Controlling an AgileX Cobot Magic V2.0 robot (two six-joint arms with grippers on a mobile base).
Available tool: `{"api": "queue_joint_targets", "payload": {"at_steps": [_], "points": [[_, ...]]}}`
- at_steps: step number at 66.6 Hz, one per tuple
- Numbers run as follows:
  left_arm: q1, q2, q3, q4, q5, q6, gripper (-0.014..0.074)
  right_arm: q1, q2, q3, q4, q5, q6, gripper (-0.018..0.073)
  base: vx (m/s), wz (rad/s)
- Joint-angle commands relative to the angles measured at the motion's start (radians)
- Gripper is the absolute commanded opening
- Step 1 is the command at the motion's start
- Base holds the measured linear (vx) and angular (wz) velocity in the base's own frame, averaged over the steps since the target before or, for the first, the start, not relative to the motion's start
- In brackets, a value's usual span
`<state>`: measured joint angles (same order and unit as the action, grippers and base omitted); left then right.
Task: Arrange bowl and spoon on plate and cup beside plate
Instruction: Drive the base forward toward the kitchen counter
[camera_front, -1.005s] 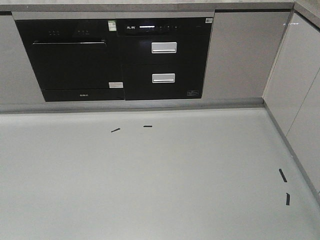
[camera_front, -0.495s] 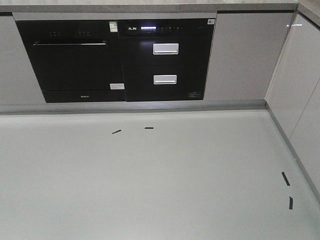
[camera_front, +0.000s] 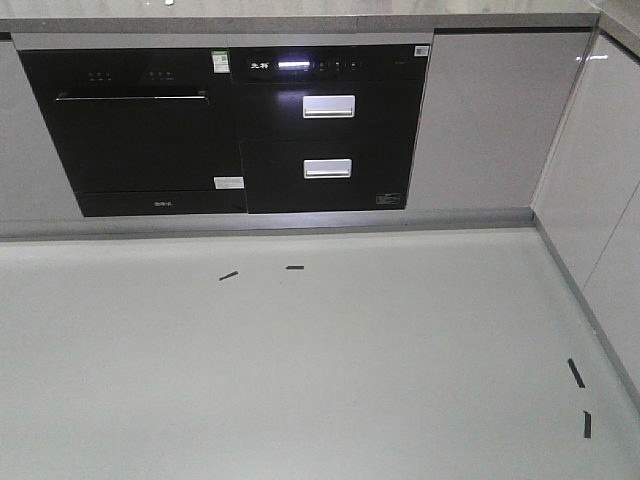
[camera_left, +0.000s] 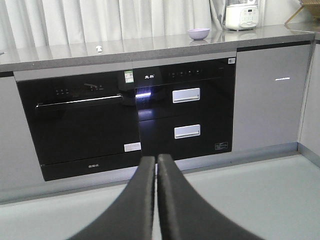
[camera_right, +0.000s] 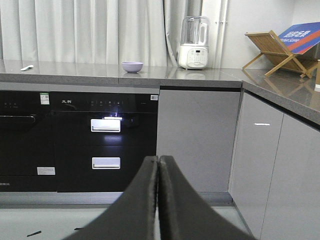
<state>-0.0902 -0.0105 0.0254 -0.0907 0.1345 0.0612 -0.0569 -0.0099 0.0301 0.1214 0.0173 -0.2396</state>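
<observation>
1. Well to the left of the black drawer unit (camera_left: 185, 112), on the grey surface (camera_left: 50, 54) above a dark oven-like appliance (camera_left: 82, 125), lies a small pale sliver, probably the spoon (camera_left: 98, 48). It is too small to tell how its scoop faces. Being thin and flat, it could skid away under a pinch that comes in off-centre.
2. The left end effector (camera_left: 156, 160) hangs low in front of the drawer unit, with its black fingers pressed together on nothing.
3. The drawer unit's two drawers are shut, so their contents are hidden.
4. The right end effector (camera_right: 158, 159) also hangs before the drawer unit, pressed together and empty. Both end effectors would have to part before any grasp, and a reach made with them together would only shove things along.
5. The bowl (camera_left: 199, 33) stands on the surface above the drawer unit's right half, well apart from the spoon. Its inside is hidden from this low angle. It is smooth and light-looking, so a nudge could slide it toward the back.
6. Right of the drawer unit stands a white blender (camera_right: 194, 42), whose clear jar looks empty. A wide sweep for the bowl could knock it.
7. Farther right, round the corner, a wooden rack (camera_right: 270, 50) holds a blue-and-orange board.
8. The plate and the cup are not in view. The surface looks out of arm's reach, so the base probably has to close in first, and the corner cabinets right of the drawer unit could catch it.
</observation>
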Motion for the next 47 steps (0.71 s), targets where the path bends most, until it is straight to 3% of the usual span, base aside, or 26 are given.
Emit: {"api": "queue_joint_targets", "payload": {"at_steps": [1,47], "points": [[-0.001,-0.017,0.030,-0.009,-0.076,-0.008,-0.0006,-0.006,-0.011,0.013,-0.003,-0.071,-0.004,-0.0005,0.14,-0.01],[-0.001,-0.017,0.030,-0.009,-0.076,-0.008,-0.0006,-0.006,-0.011,0.013,-0.003,-0.071,-0.004,-0.0005,0.11,0.00]]}}
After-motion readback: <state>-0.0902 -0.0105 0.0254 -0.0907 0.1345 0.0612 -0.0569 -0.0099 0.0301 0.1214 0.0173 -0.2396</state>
